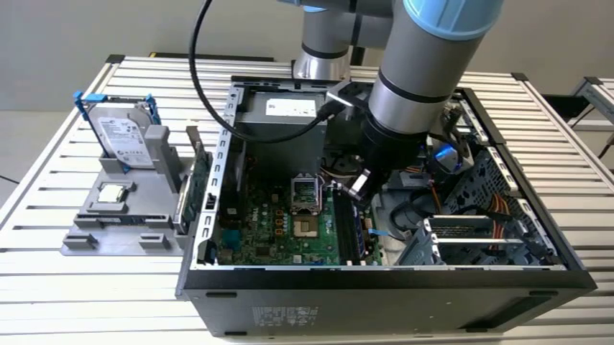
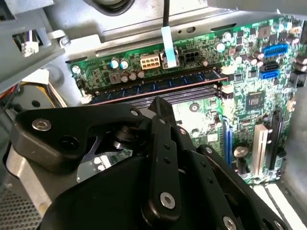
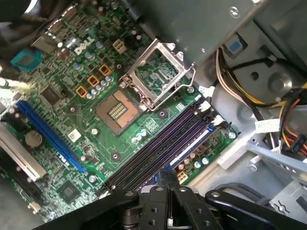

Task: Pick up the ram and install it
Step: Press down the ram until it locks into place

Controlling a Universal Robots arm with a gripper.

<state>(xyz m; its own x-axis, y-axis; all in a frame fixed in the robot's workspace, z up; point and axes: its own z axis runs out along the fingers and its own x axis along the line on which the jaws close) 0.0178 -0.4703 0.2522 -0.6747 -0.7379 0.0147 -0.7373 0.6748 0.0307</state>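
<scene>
The ram, a long blue stick with black chips, lies lengthwise in a memory slot on the green motherboard inside the open computer case. In the exterior view the ram sits just right of the CPU socket. My gripper hangs inside the case just above the memory slots. Its black fingers are pressed together with nothing between them. In the second wrist view the gripper is close beside the ram, apart from it.
On the exterior view's left a grey fixture holds a silver hard drive in a blue frame, a chip and a green circuit card. Cables and drive bays crowd the case's right side.
</scene>
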